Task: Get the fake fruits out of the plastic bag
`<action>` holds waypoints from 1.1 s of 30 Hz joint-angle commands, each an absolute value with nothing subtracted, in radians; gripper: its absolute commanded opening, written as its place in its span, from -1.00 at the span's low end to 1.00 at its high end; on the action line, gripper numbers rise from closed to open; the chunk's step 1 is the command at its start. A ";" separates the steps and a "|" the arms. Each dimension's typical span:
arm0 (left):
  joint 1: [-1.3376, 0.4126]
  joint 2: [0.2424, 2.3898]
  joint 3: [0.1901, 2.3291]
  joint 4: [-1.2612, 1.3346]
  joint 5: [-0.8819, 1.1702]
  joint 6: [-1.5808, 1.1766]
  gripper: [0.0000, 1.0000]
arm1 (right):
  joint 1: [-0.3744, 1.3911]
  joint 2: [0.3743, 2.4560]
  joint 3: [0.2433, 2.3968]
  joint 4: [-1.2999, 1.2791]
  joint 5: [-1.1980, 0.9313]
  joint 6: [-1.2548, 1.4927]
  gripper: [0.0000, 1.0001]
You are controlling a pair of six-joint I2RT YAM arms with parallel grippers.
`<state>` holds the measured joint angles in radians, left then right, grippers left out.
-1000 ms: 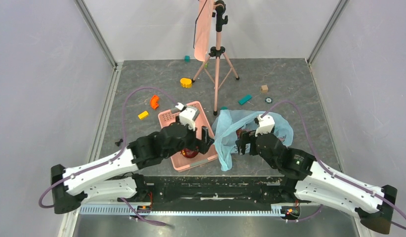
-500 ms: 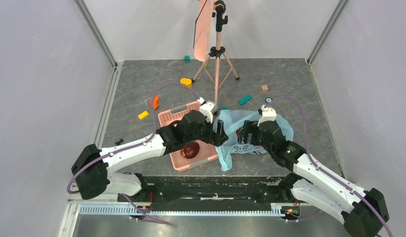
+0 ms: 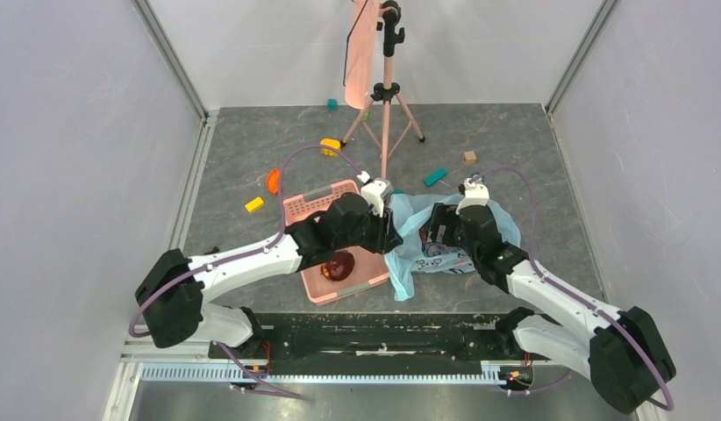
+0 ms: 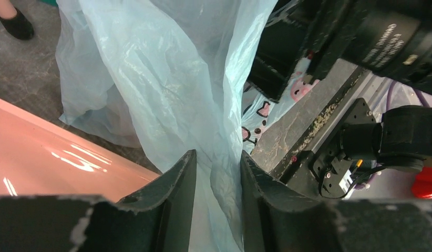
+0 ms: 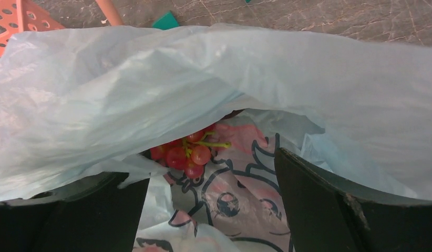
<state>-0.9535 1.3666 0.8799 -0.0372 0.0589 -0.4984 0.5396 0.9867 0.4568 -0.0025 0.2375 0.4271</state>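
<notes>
The light-blue plastic bag (image 3: 496, 224) lies crumpled right of the pink basket (image 3: 309, 203). One dark-red fake fruit (image 3: 339, 265) rests in the basket. My left gripper (image 3: 394, 233) is at the bag's left edge. Its jaws have narrowed round a fold of the plastic bag (image 4: 166, 79), with a gap still between them. My right gripper (image 3: 436, 237) stands open at the bag's mouth, fingers wide apart over the printed panel. Under the raised film of the bag (image 5: 256, 68) a cluster of red fake grapes (image 5: 186, 152) lies ahead of the right gripper (image 5: 211, 202), untouched.
A pink tripod (image 3: 386, 105) stands behind the basket and bag. Toy blocks lie scattered: yellow (image 3: 253, 204), orange (image 3: 274, 180), teal (image 3: 435, 176), a small brown cube (image 3: 469, 158). The basket's edge (image 4: 45, 152) sits left of the left fingers. Grey walls close in on both sides.
My left arm swung right from over the basket to the bag's left edge, and its jaws narrowed round the plastic. My right gripper pushed farther in at the bag's mouth.
</notes>
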 commanded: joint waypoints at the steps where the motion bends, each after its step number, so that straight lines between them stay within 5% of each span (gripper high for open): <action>1: -0.939 1.370 0.940 0.015 0.084 -0.464 -0.22 | 0.514 1.043 0.431 0.170 0.197 0.408 0.78; 20: -0.904 1.455 0.992 0.006 0.132 -0.469 -0.26 | 0.491 1.322 0.429 0.534 0.193 0.370 0.96; 27: -0.879 1.408 1.037 -0.108 0.127 -0.463 0.68 | 0.491 1.331 0.421 0.554 0.155 0.378 0.93; 33: -0.818 1.312 1.103 -0.157 0.120 -0.462 0.83 | 0.491 1.241 0.362 0.532 0.152 0.362 0.91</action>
<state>-0.8604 1.3960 1.0134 -0.1421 0.1154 -0.4900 0.4934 1.3045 0.3973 0.4919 0.1616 0.3874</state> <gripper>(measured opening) 0.904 0.963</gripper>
